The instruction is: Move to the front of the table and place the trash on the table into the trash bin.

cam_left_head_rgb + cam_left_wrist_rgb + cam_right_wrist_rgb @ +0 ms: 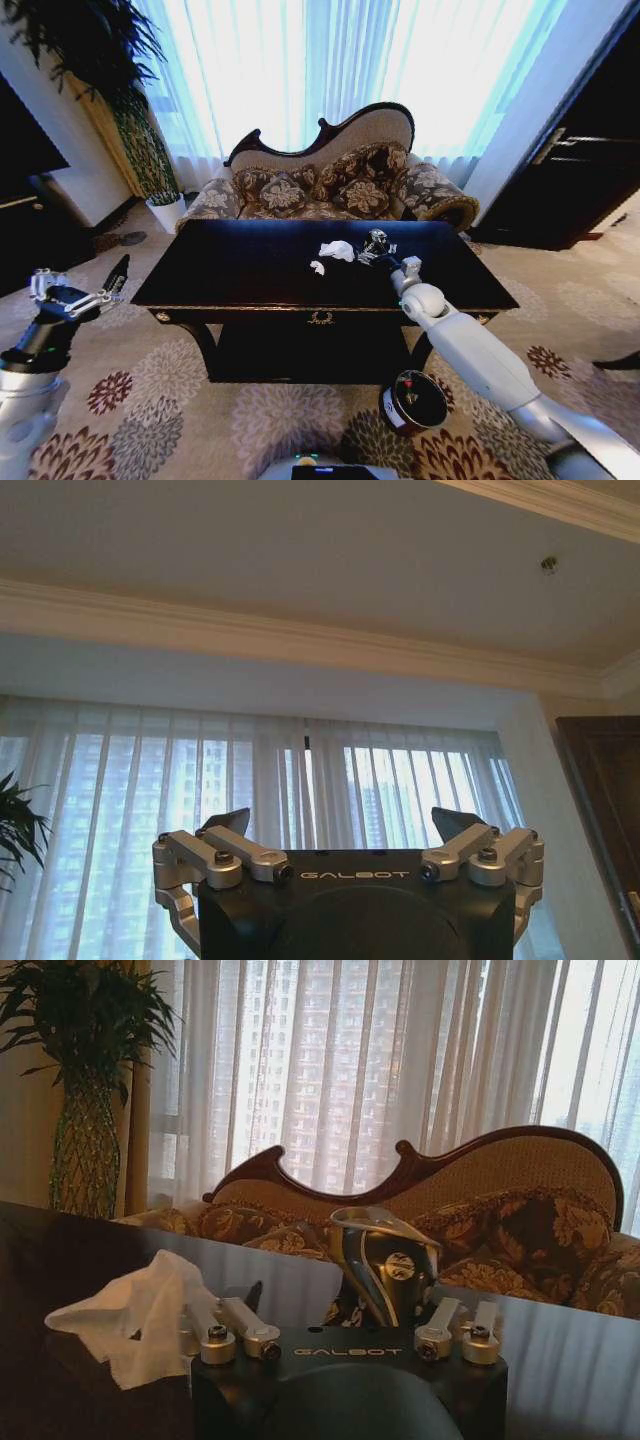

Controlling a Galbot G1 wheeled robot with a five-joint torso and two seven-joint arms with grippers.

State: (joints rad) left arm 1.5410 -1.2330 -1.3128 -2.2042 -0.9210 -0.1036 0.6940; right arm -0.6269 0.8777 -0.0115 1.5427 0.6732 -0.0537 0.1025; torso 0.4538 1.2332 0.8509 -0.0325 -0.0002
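Pickup stage: right gripper (392, 255), jaws spread, nosed up to crumpled shiny wrapper (377, 243) on table (230, 270), paper balls (337, 250) just beside at 9 o'clock; trash bin (414, 400) at 6 o'clock, contents indistinct; left gripper (80, 290) open, parked; closing squarely on wrapper judged next.
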